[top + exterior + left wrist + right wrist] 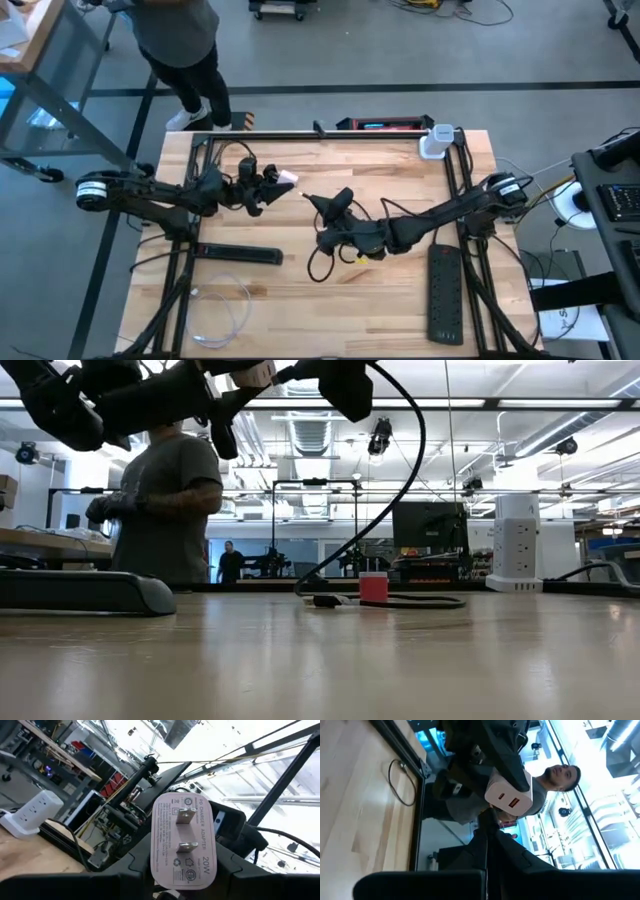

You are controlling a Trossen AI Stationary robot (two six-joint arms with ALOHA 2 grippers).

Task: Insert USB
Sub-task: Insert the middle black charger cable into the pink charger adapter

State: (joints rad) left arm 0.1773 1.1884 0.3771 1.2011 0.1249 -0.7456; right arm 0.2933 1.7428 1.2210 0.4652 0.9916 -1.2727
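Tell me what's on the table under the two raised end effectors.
A black cable with a red block beside it lies on the wooden table below the left end effector, which holds the white charger, and the right end effector.

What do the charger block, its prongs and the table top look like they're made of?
Charger block, held in the left pincer: apparently matte white plastic, smooth with printed text. Its prongs: bare metal, judging by their silvery glint. Table top: light wood, with visible plank seams and grain, probably sealed.
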